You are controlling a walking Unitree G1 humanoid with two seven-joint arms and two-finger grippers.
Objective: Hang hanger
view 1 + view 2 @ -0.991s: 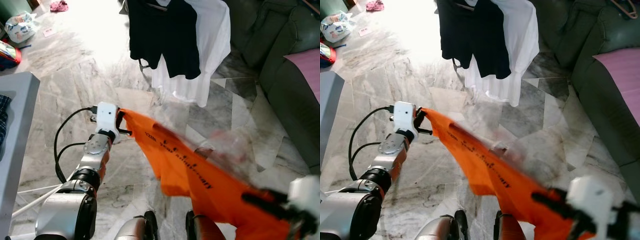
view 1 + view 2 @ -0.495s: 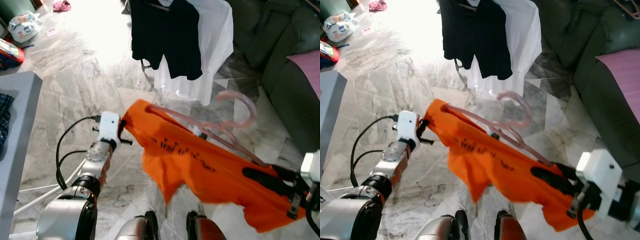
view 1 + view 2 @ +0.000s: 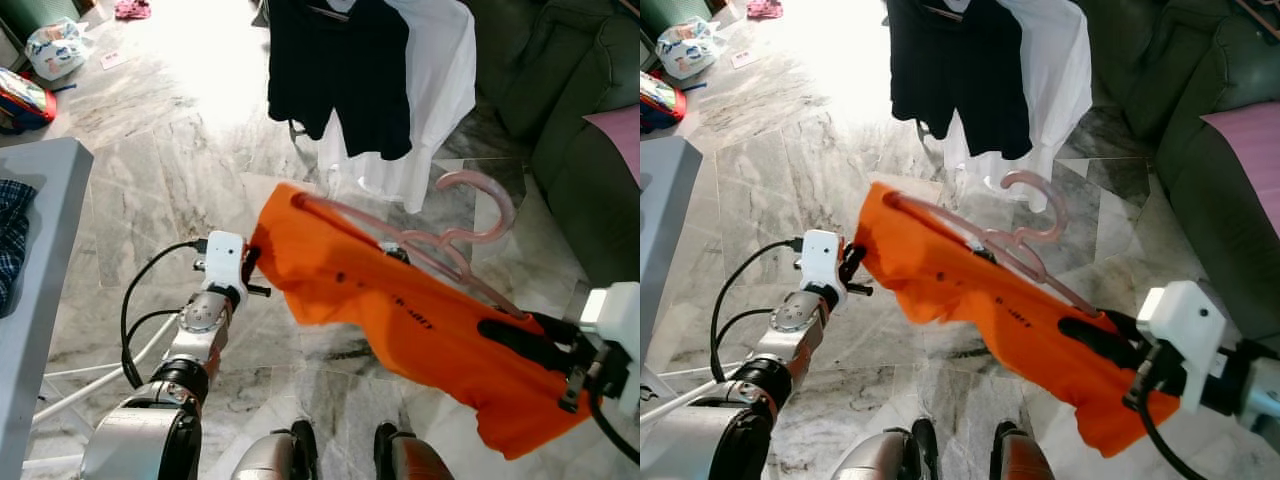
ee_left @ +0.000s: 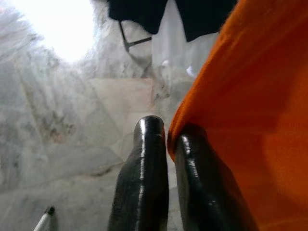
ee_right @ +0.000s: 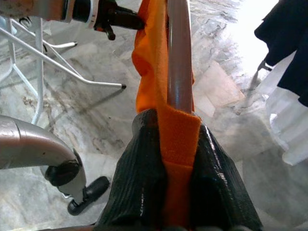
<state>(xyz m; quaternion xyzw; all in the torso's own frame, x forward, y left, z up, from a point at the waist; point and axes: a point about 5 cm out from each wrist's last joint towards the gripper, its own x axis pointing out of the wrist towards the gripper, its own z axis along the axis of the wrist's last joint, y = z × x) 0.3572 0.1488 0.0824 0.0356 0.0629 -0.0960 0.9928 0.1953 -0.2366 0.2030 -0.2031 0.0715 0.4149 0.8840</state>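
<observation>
Left eye view: we are pinching the orange shirt (image 3: 420,320) in both grippers, left gripper (image 3: 252,268) and right gripper (image 3: 515,330); the pink hanger (image 3: 440,245) risks sliding free.

Orange shirt (image 3: 420,320), pink hanger (image 3: 440,245), grey-veined marble floor (image 3: 160,190)

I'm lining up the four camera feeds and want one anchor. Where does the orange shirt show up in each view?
Left eye view: orange shirt across the lower middle, stretched between both grippers.
Right eye view: the same, lower middle.
Left wrist view: right side.
Right wrist view: pinched at centre.
Shared landmark: black shorts hanging ahead.
</observation>
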